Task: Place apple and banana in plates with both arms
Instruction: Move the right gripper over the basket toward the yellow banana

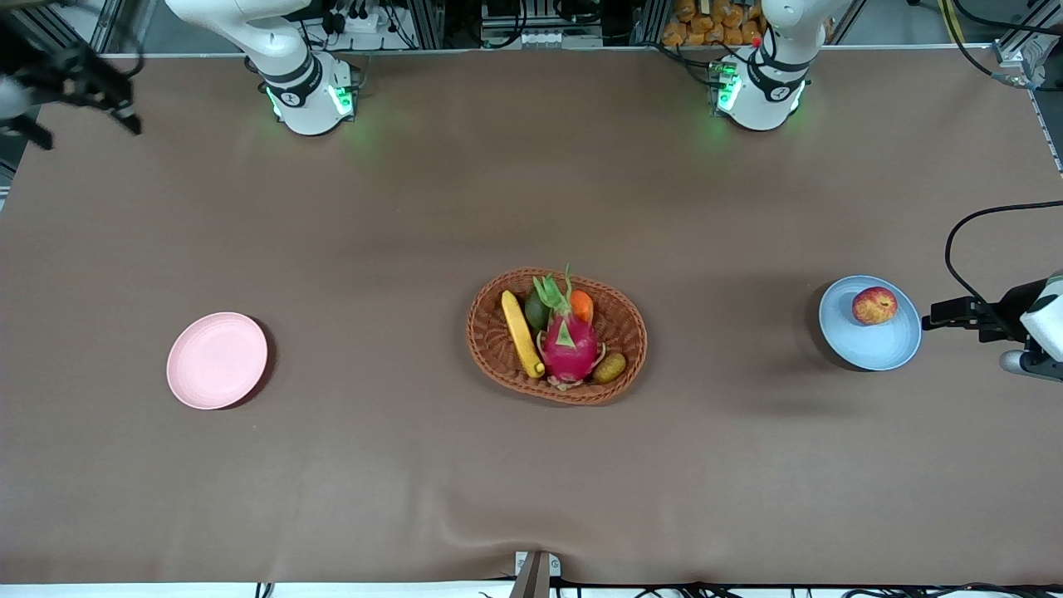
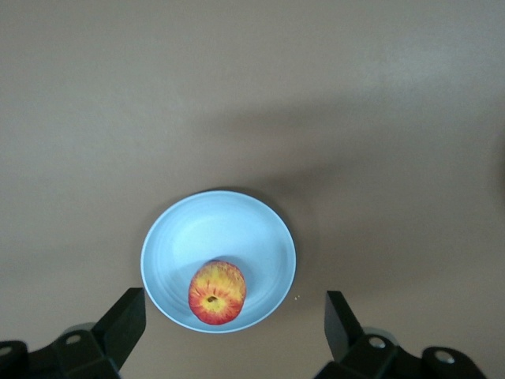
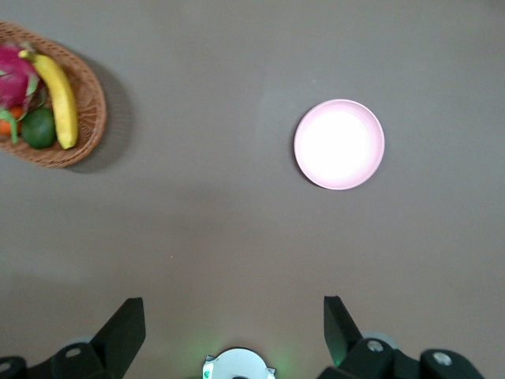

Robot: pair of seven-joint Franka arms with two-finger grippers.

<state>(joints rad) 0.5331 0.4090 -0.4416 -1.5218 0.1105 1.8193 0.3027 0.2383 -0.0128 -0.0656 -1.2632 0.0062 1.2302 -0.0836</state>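
On the blue plate you find the apple; its stem pit shows from the left wrist. Banana lies in the basket; pink plate bare. Both grippers: jaws released.

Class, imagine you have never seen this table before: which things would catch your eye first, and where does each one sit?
The woven basket mid-table draws the eye, with the magenta dragon fruit and the banana in it. Toward the left arm's end, the apple sits on the blue plate, with the open left gripper above it. Toward the right arm's end lies the bare pink plate.
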